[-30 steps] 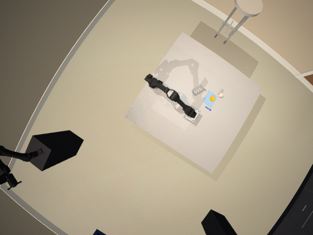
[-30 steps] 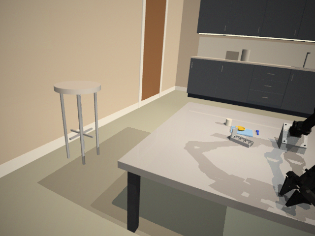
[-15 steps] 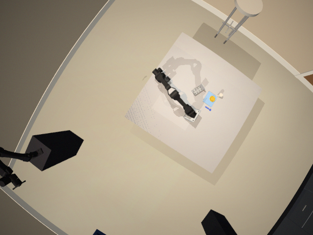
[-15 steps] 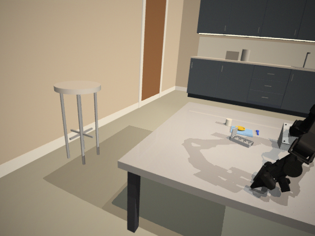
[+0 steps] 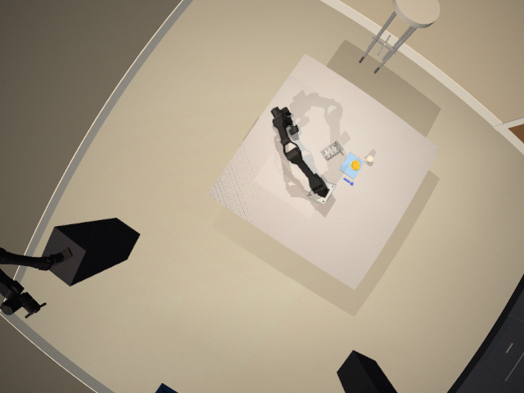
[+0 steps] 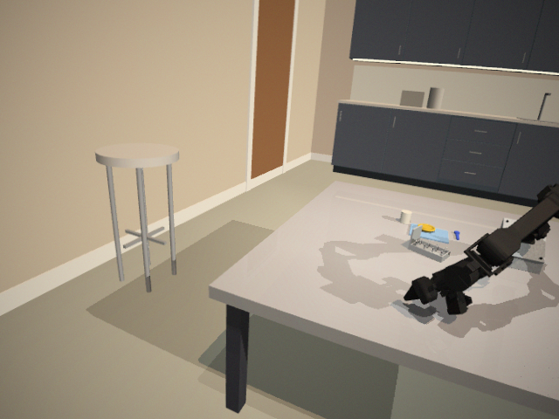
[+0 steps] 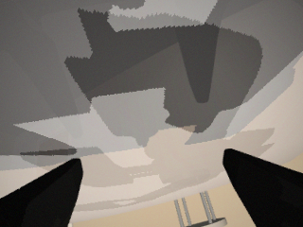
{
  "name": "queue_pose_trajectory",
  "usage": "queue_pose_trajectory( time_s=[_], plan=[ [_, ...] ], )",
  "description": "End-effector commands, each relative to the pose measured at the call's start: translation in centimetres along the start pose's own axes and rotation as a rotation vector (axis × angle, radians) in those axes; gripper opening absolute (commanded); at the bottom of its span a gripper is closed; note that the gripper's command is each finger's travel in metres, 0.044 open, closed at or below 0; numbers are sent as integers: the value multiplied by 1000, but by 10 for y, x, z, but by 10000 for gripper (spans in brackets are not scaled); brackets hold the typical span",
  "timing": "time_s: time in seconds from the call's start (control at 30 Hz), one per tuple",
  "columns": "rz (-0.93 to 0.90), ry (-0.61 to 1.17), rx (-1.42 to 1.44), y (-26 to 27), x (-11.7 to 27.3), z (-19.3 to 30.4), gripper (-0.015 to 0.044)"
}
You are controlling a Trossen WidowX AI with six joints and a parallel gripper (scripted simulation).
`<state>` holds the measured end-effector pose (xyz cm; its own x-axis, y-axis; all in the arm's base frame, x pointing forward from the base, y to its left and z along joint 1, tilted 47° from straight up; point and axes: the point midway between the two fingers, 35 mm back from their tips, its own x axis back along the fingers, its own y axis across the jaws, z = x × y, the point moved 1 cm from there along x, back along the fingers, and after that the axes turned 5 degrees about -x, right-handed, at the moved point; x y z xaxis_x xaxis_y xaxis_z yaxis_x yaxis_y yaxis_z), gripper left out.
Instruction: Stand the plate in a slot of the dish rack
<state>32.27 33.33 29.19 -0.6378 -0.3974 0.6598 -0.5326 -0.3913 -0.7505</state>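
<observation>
A small yellow plate (image 5: 355, 165) (image 6: 426, 227) lies flat on a light blue cloth. The grey dish rack (image 5: 331, 150) (image 6: 431, 250) stands beside the cloth, with wire rails and an upright grey panel at one end. No yellow plate shows between its rails. My gripper (image 5: 295, 121) (image 7: 154, 162) is open and empty. It hangs above the table on the far side of the rack from the plate, well away from both. In the wrist view its two black fingers stand wide apart, with shadows and reflections on the table beyond them. The plate and rack are outside that view.
The blue cloth (image 5: 346, 169) (image 6: 441, 235) lies by a white cup (image 5: 369, 159) (image 6: 405, 216) and a small blue utensil (image 5: 348, 182) (image 6: 457, 235). My arm's light base plate (image 5: 313, 196) (image 6: 536, 253) is near the utensil. A round stool (image 5: 417, 10) (image 6: 137, 154) stands beyond the table edge.
</observation>
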Motion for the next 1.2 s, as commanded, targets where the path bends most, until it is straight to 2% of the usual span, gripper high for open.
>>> queue_pose_trajectory(
  time_s=[0.0,0.6,1.17],
  plan=[
    [-80,25,-65,15,-22,26,400],
    [-370,136,-424,85,-79,151,400],
    [-602,231,-834,175,-89,259,400]
  ],
)
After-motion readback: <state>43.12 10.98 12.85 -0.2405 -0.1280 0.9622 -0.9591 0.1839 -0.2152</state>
